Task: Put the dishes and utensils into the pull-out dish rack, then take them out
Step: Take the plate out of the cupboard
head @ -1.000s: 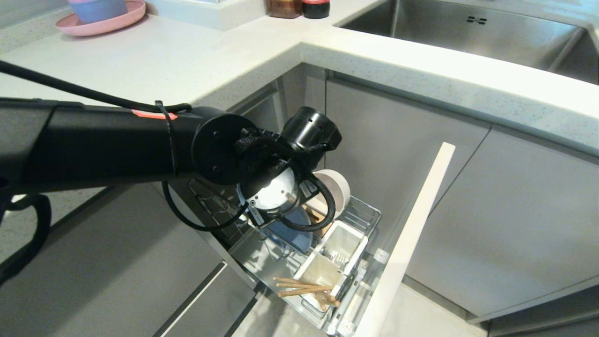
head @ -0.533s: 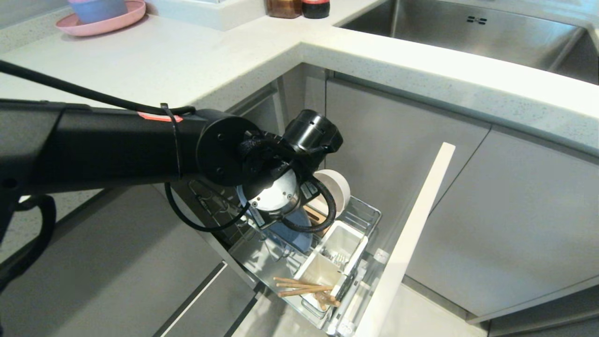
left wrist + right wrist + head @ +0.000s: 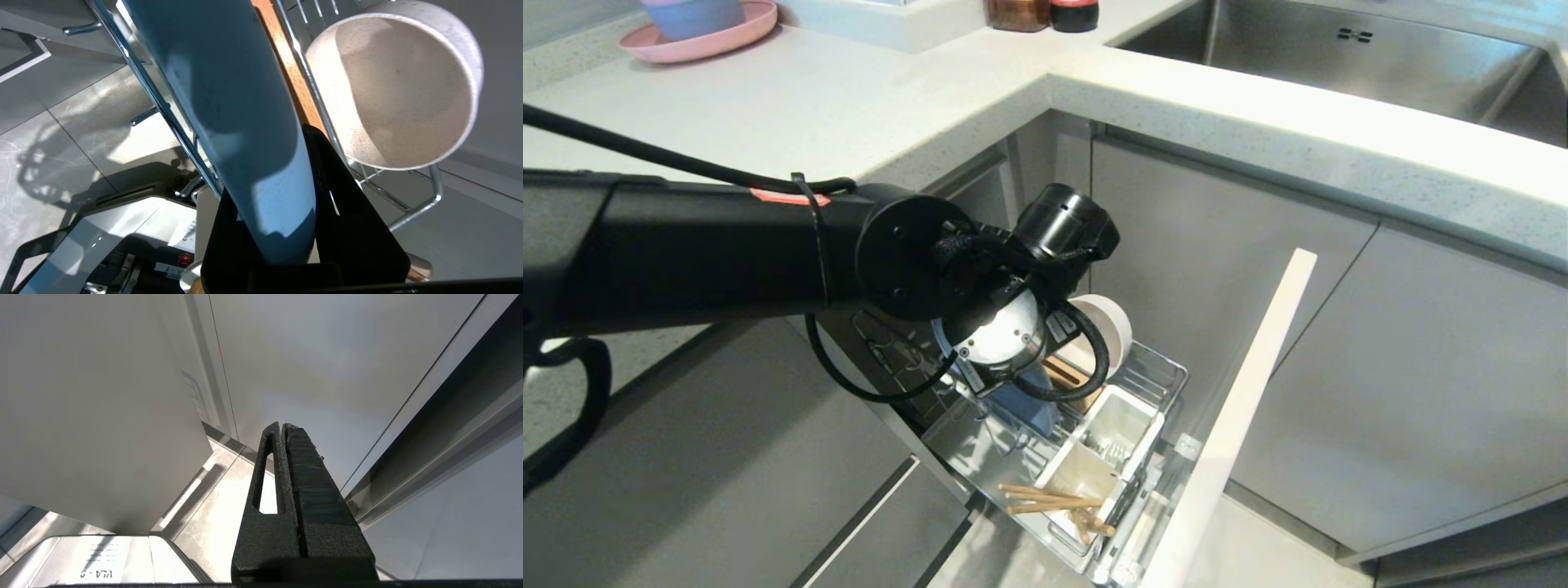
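The pull-out dish rack (image 3: 1164, 374) stands drawn out below the counter, behind its pale front panel (image 3: 1237, 416). The light-blue plate (image 3: 229, 102) stands on edge between the wire prongs, mostly hidden under my left wrist in the head view (image 3: 1023, 404). My left gripper (image 3: 269, 171) is shut on the plate's rim, one black finger (image 3: 339, 192) on each face. The off-white bowl (image 3: 400, 94) leans on its side just beyond (image 3: 1112, 322). Chopsticks (image 3: 1049, 500) lie across the front white cup; metal cutlery (image 3: 1107, 447) sits in the cup behind. My right gripper (image 3: 283, 425) hangs shut and empty by the cabinets.
A bamboo strip (image 3: 286, 61) runs along the rack between plate and bowl. On the counter at the far left is a pink plate (image 3: 698, 37) with stacked small bowls. The steel sink (image 3: 1339, 57) is at the back right. Grey cabinet doors flank the rack.
Less of the blue plate shows under my left wrist than a second ago. The left arm has hardly moved, and the rack, bowl and chopsticks lie as before.
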Controlling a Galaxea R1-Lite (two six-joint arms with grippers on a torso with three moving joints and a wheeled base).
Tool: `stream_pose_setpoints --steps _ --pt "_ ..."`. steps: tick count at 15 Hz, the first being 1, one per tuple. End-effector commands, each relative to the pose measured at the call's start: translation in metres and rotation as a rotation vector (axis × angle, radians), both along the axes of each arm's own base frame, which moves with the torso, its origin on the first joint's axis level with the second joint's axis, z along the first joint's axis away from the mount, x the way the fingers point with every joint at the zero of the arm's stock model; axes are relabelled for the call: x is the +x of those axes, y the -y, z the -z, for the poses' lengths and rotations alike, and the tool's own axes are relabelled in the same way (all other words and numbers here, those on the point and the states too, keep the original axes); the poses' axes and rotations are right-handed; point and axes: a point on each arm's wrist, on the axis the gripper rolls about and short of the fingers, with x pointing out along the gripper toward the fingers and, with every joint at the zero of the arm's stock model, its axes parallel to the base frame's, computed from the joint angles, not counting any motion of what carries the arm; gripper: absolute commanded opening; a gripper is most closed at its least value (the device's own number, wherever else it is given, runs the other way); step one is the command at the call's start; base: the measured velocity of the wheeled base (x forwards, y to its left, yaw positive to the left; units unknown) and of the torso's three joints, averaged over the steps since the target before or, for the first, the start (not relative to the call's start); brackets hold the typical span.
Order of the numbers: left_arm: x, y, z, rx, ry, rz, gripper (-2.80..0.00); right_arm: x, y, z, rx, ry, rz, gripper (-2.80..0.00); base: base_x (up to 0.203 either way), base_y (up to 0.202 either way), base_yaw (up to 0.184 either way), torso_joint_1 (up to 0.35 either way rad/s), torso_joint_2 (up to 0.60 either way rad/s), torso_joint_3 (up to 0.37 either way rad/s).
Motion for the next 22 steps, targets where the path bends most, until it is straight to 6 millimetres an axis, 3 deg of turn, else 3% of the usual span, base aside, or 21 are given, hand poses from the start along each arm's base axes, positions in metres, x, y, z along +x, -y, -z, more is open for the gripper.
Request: stream_pose_setpoints --steps 1,5,10,15,22 --pt "-0.005 -0.001 -0.013 -0.032 0.029 0.004 -2.80 0.000 0.000 0.000 0.000 -0.002 0.000 -2.80 0.000 0.000 0.000 0.000 0.00 0.000" --pt "-0.029 -0.002 -0.046 -0.098 0.101 0.050 -2.80 0.000 0.000 0.000 0.000 -0.002 0.000 -2.80 0.000 0.000 0.000 0.000 0.00 0.000" --pt "-0.085 -0.008 -0.094 -0.119 0.149 0.200 -2.80 0.000 0.000 0.000 0.000 -0.002 0.000 -2.80 0.000 0.000 0.000 0.000 0.00 0.000" --pt "-0.133 -0.022 -0.130 -0.009 0.241 0.440 -2.80 0.000 0.000 0.000 0.000 -0.002 0.000 -2.80 0.000 0.000 0.000 0.000 0.00 0.000" --pt "-0.151 -0.046 -0.176 0.175 0.546 0.588 -2.80 0.000 0.000 0.000 0.000 -0.002 0.000 -2.80 0.000 0.000 0.000 0.000 0.00 0.000"
